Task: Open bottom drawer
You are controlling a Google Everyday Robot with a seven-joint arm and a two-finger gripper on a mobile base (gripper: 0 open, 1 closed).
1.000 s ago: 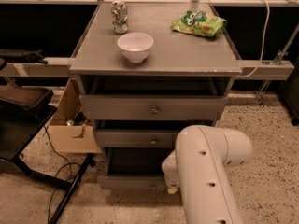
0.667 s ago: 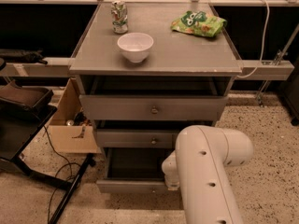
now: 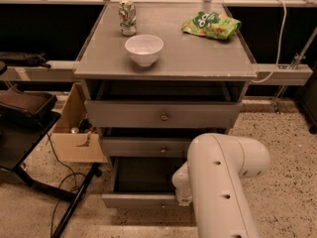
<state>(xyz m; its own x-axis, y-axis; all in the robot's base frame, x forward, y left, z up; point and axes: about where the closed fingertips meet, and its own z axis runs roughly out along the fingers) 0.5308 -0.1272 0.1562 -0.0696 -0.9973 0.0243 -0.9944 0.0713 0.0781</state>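
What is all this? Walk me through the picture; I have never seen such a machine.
The big white shape at lower right is a robot's one arm. The single camera looks down over it at a grey cabinet. On top of the cabinet are a white bowl, a can and a green bag. The bottom drawer, lowest of three, is pulled out and dark inside. The end effector, the arm's grasping part, is at that drawer's front, mostly hidden by the arm, so what it holds cannot be seen.
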